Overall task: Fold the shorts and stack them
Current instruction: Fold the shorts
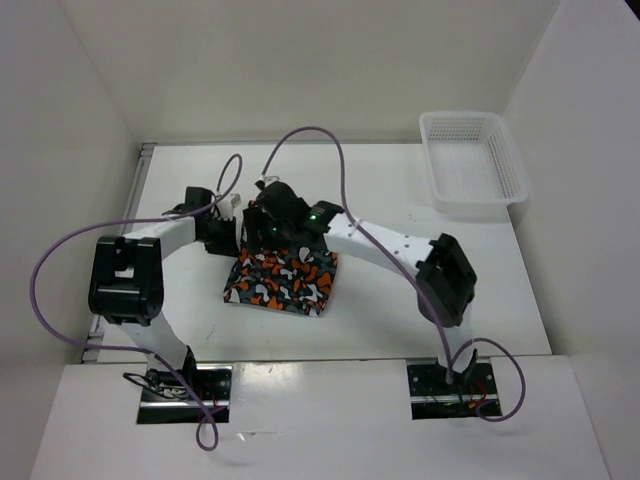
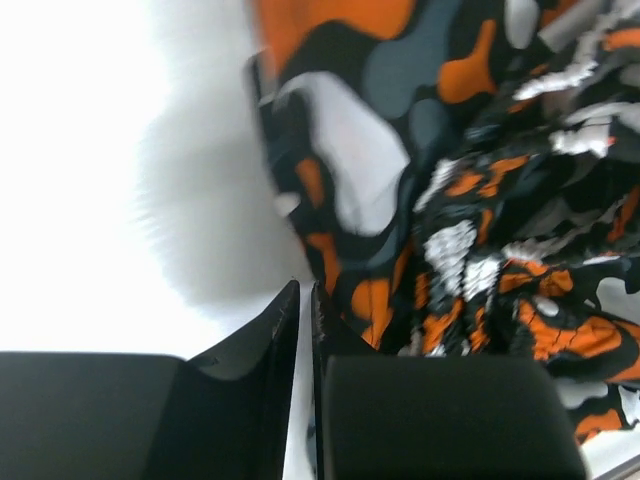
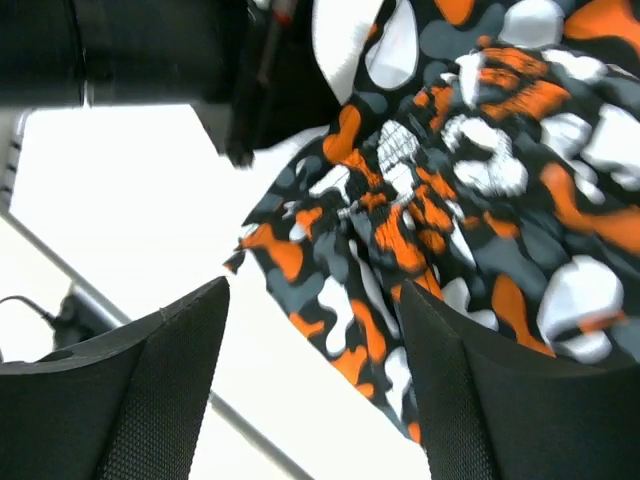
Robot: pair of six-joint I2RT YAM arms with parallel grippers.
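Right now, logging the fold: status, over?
Left gripper shut, at shorts edge. Right gripper open over them. Mesh basket far off, nothing blocking.

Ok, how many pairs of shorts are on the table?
1: the shorts lie folded in the middle of the table; another pair could be hidden underneath.

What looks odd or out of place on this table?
Nothing is spilled or broken. The folded shorts lie a little crooked to the edges of the table, and their waistband looks bunched and wrinkled rather than flat.
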